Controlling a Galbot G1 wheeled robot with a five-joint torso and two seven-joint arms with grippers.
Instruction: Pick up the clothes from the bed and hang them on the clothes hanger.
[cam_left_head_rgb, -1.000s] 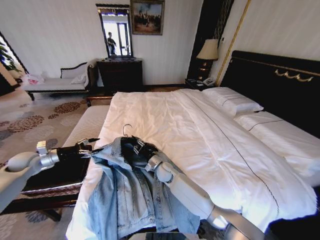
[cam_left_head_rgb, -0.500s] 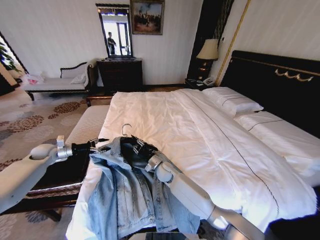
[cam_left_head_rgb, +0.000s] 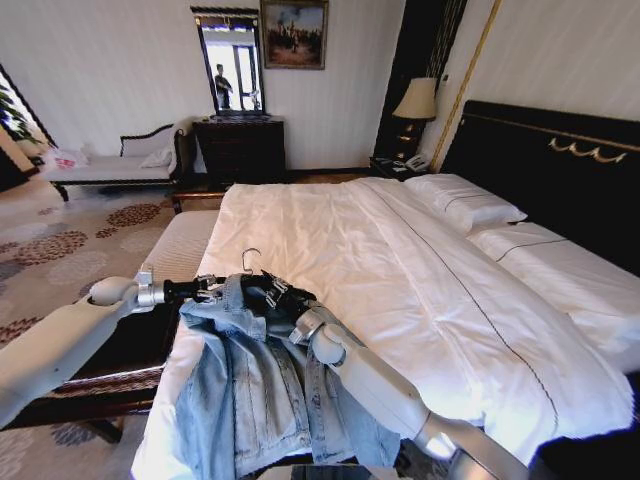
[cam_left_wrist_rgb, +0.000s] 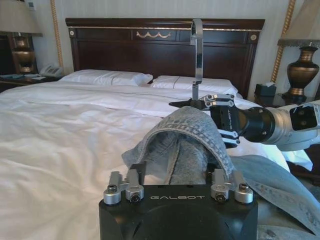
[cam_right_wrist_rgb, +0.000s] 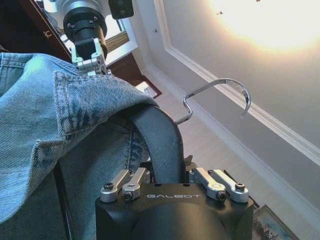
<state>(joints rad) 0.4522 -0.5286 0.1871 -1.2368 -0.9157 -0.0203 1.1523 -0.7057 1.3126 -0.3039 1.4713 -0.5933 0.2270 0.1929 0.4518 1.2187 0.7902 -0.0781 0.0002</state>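
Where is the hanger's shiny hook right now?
In the head view, the silver hook sticks up over the bed near its left edge, just above the denim jacket collar, between the two grippers.

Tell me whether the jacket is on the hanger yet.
Partly on: jacket drapes over the hanger, hook upright; left gripper grips its shoulder.

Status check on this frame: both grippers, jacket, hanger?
Right gripper shut on hanger, held up over bed. Left gripper shut on denim jacket at shoulder. Jacket draped on hanger, hook free. Nothing obstructing.
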